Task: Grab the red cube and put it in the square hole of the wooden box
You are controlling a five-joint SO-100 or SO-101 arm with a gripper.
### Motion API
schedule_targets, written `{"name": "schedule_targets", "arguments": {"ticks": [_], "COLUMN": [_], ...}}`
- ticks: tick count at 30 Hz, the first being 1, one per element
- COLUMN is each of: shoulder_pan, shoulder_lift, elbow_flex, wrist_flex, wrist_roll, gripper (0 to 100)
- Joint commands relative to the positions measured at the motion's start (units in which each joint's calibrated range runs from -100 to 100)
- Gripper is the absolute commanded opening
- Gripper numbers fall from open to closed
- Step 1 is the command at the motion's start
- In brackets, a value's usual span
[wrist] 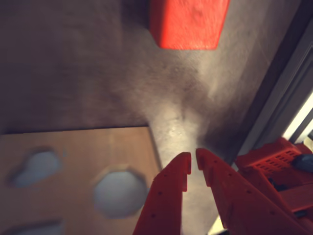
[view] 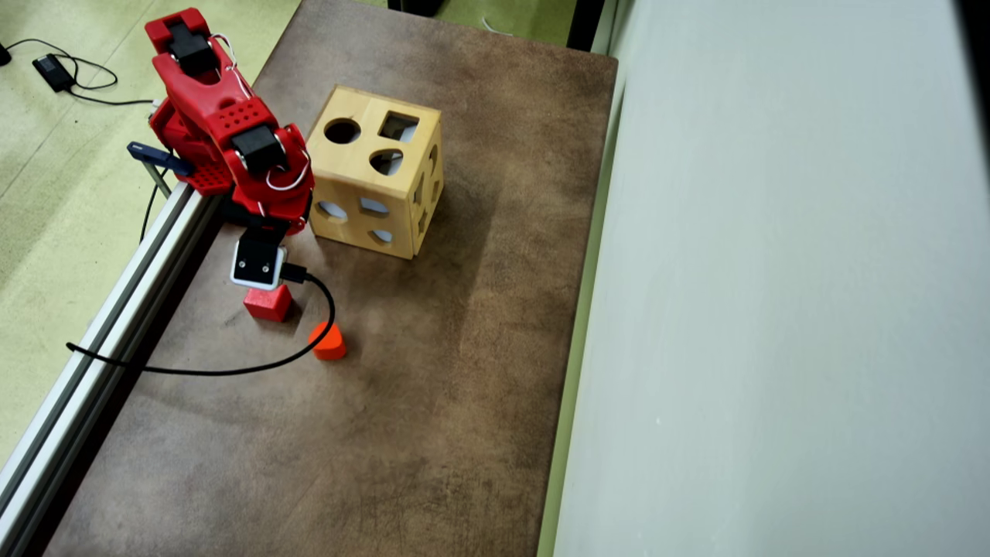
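Cube status: red cube (view: 267,302) sits on table (view: 433,387), near wooden box (view: 377,172), just ahead of end effector (wrist: 192,165), whose jaws are nearly closed and empty. Looks light, rigid, sharp-edged; pinch two opposite flat faces, mid-height.
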Motion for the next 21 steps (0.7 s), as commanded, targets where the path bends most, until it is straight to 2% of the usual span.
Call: {"name": "schedule_targets", "arguments": {"ticks": [1,5,15,21], "shoulder_pan": [-0.02,0.20,2.28,8.52], "shoulder_lift": [-1.39,-5.30,-19.05,-19.73], "elbow_flex": [8.99,14.36,20.44,21.07], "wrist_flex": [-7.34,-11.60,-12.49,-22.78], "wrist_roll": [1.27,3.27,5.27,7.77], "gripper": [3,3,3,3]}}
